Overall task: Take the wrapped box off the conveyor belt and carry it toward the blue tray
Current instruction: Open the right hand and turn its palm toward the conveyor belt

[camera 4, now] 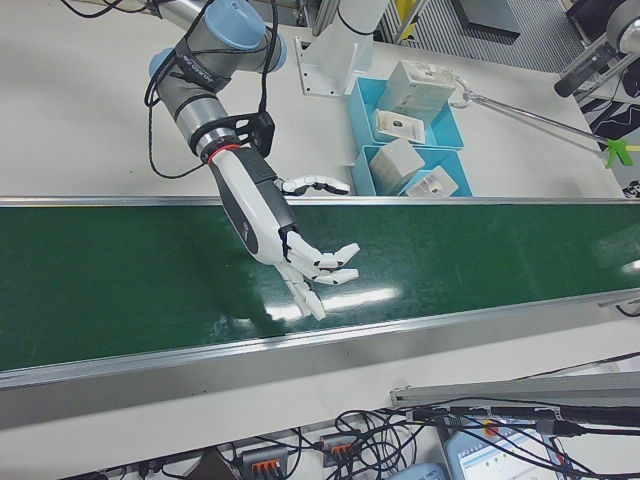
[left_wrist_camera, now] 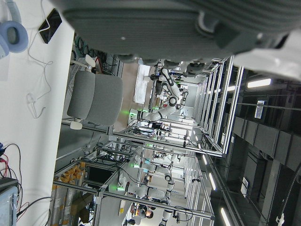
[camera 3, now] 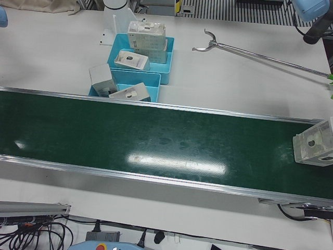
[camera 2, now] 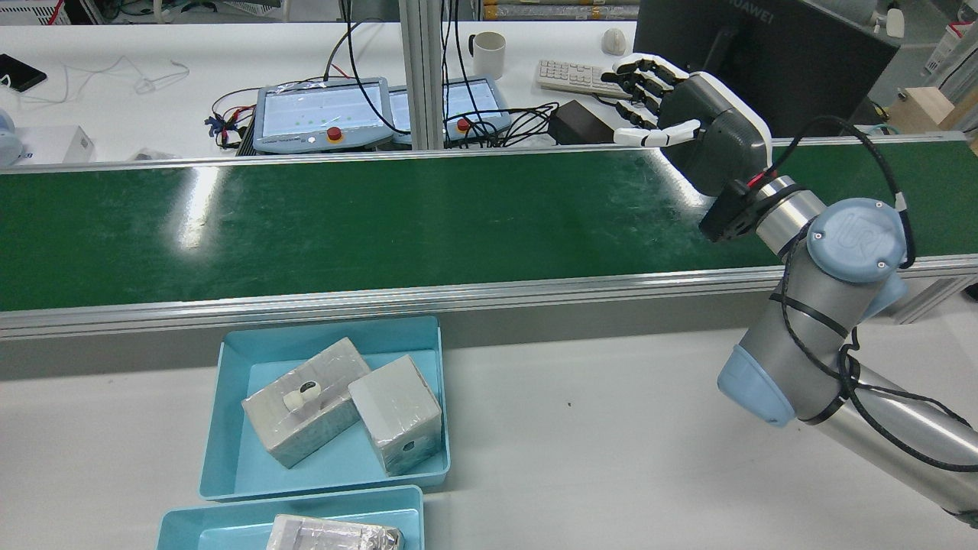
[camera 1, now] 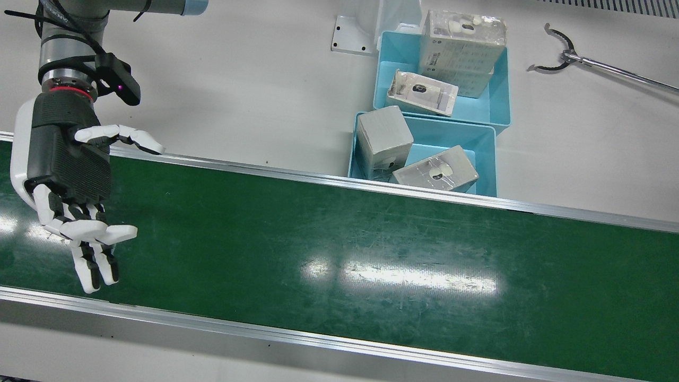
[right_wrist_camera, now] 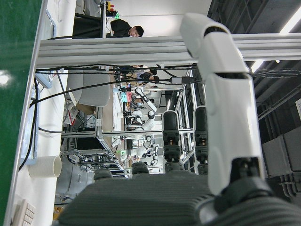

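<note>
Two blue trays (camera 1: 501,114) beside green conveyor belt (camera 1: 339,249), each being occupied by two wrapped boxes. Right hand (camera 1: 69,175) being held over belt, fingers (camera 1: 93,265) half open, released, nothing being grasped or touched. Target wrapped box (camera 3: 315,148) being carried at belt's far end, well apart from fingers. Left hand's finger state: wide open.

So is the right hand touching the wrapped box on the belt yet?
Apart. The left-front view shows the wrapped box at the belt's far end with no hand near it; the right hand hovers open elsewhere, per the right-front view.
</note>
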`<state>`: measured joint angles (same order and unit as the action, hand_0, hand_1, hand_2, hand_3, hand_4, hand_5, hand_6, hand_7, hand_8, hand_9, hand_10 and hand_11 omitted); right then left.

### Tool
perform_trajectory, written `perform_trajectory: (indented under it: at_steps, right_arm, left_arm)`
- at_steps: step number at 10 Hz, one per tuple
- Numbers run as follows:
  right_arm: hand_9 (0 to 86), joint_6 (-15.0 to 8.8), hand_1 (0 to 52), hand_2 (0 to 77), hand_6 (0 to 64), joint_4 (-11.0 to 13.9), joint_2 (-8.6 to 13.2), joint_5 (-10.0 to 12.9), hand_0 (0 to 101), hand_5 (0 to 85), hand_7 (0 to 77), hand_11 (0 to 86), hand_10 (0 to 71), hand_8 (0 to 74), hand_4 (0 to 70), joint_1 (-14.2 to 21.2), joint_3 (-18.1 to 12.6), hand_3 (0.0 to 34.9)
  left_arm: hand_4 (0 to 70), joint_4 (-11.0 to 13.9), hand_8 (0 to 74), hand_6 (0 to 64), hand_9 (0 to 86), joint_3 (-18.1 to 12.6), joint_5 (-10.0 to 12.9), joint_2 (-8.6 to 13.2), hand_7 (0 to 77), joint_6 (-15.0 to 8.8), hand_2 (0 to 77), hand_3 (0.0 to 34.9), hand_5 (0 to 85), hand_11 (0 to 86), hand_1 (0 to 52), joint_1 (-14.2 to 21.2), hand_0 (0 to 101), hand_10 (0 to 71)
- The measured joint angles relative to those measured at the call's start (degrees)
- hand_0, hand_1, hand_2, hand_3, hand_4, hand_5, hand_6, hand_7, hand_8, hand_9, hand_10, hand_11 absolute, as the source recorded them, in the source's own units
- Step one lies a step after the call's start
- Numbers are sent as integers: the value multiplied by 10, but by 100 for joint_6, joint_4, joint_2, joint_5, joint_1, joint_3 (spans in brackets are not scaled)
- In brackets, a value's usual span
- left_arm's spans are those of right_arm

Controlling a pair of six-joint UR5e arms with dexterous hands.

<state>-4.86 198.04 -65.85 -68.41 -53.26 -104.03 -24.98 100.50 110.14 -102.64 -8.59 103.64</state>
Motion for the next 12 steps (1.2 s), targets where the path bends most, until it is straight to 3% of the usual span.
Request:
perform_trajectory:
  at_steps: [5,7,12]
  right_arm:
    - [93,113,169,196,71,-114,-12,-12,503,387,295,76,33,27,169,32,16,148]
    - [93,131,169,180,76,-122,-20,-19,503,398,295,87,49,27,185,34,-16,97]
    - [93,180,153,158,76,-139,-39,-74,502,398,284,87,49,27,185,13,-61,97]
  left_arm:
    - [0,0,0,0,0,0,0,0,5,0,11,0,11,0,0,0,0,5]
    - [0,0,0,5,0,0,0,0,0,0,5,0,11,0,0,0,0,5]
    - [0,0,0,5,0,0,0,0,0,0,5,0,11,0,0,0,0,5]
